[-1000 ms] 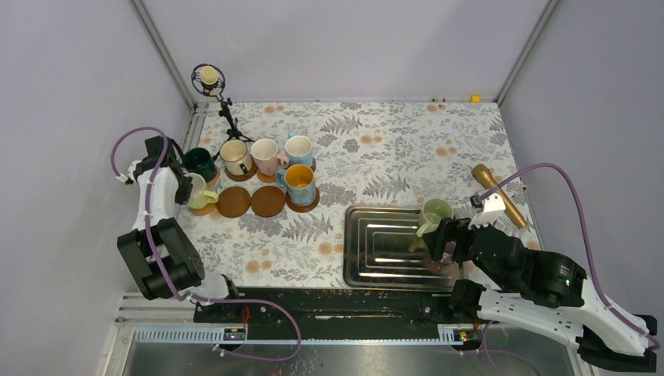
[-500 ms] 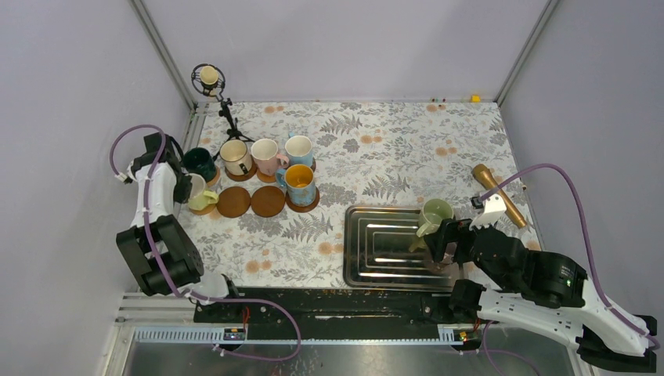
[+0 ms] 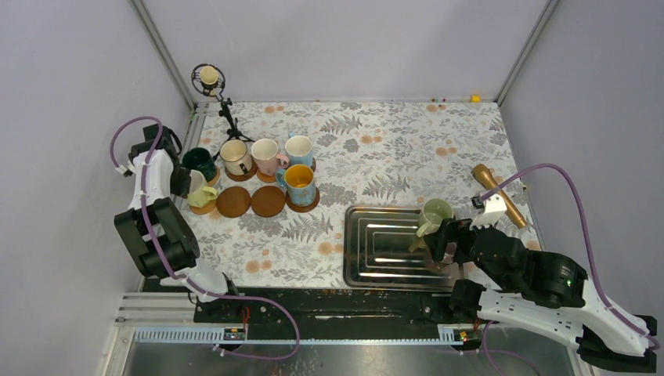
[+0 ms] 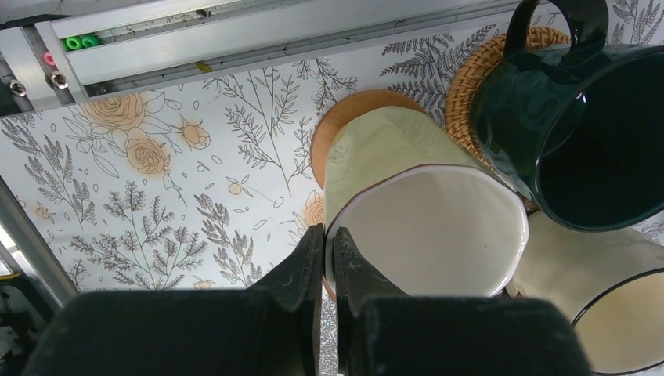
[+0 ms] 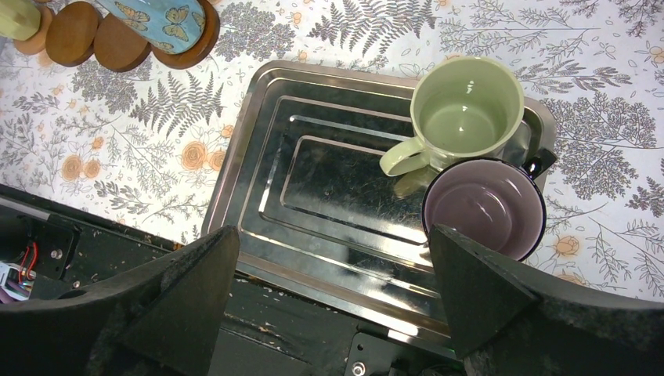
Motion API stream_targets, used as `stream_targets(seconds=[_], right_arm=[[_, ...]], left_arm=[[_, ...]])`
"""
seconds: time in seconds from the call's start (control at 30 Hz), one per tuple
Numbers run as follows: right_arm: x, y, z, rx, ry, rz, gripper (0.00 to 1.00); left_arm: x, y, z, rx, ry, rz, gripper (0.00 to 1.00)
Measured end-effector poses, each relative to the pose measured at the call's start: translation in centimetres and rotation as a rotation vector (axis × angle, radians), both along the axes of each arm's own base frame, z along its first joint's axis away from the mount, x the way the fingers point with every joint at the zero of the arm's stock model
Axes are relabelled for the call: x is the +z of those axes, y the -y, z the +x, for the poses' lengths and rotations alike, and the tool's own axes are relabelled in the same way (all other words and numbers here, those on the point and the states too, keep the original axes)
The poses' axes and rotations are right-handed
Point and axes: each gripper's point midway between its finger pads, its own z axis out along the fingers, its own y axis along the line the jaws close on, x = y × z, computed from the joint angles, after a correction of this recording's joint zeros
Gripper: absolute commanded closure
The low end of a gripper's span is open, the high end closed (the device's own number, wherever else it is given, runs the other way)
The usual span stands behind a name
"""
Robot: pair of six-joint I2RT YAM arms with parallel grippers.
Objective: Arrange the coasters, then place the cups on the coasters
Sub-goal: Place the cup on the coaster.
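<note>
Left claw (image 4: 329, 243): closed, pinching the rim wall of the pale yellow mug (image 4: 423, 227), one finger inside and one outside. The mug stands upright on the wooden coaster (image 4: 344, 117) at the left end of the row. The overhead view is small here and my own arm covers part of it.

Neighbours are tight. The dark green mug (image 4: 548, 133) sits on a woven coaster (image 4: 470, 86) just beside my load; the two bodies look to be touching or nearly so.

Step in hand, as I judge it: seat this mug upright on its coaster.
- Keep the mug centred on the disc and away from the green one, so a nudge does not drag that mug off its mat.
- Release only once the mug's weight is resting on the coaster, then lift straight up clear of the rim.

Right claw (image 5: 330, 235): jaws spread wide, holding nothing, hovering above the steel tray (image 5: 313, 180). The pale green mug (image 5: 467, 110) and mauve mug (image 5: 485, 207) wait in the tray's corner, touching. Two bare coasters (image 3: 233, 201) lie in the row for them.
</note>
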Motion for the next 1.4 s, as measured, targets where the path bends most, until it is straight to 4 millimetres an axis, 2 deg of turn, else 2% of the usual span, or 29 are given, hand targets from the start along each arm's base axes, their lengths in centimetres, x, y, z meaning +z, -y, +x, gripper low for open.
stream_targets(seconds=[0.57,0.63,0.7,0.8,1.1,1.33,1.4], right_arm=[[-0.1,-0.1,0.0,0.0,-0.003,-0.006,0.01],[-0.1,-0.1,0.1,0.0,-0.003,-0.007,0.0],[-0.1,-0.1,0.1,0.0,-0.005,-0.011,0.01],[-0.2,-0.2,0.1,0.0,-0.007,-0.016,0.01],[-0.2,-0.2,0.1,0.001,-0.007,-0.017,0.01],[-0.2,-0.1,0.2,-0.014,-0.006,-0.012,0.01],[-0.3,0.1,0.4,-0.042,-0.006,-0.004,0.0]], left_arm=[[0.0,0.2,-0.2,-0.008,-0.031,-0.021,1.0],[0.0,0.2,-0.2,-0.008,-0.034,-0.02,0.97],[0.1,0.2,-0.1,-0.008,-0.036,-0.02,0.9],[0.1,0.1,-0.1,-0.007,-0.038,-0.019,0.85],[1.1,-0.4,0.4,-0.004,-0.02,0.003,0.55],[1.9,-0.4,0.2,-0.013,-0.014,0.016,0.04],[2.9,-0.2,0.1,-0.02,0.011,0.028,0.01]])
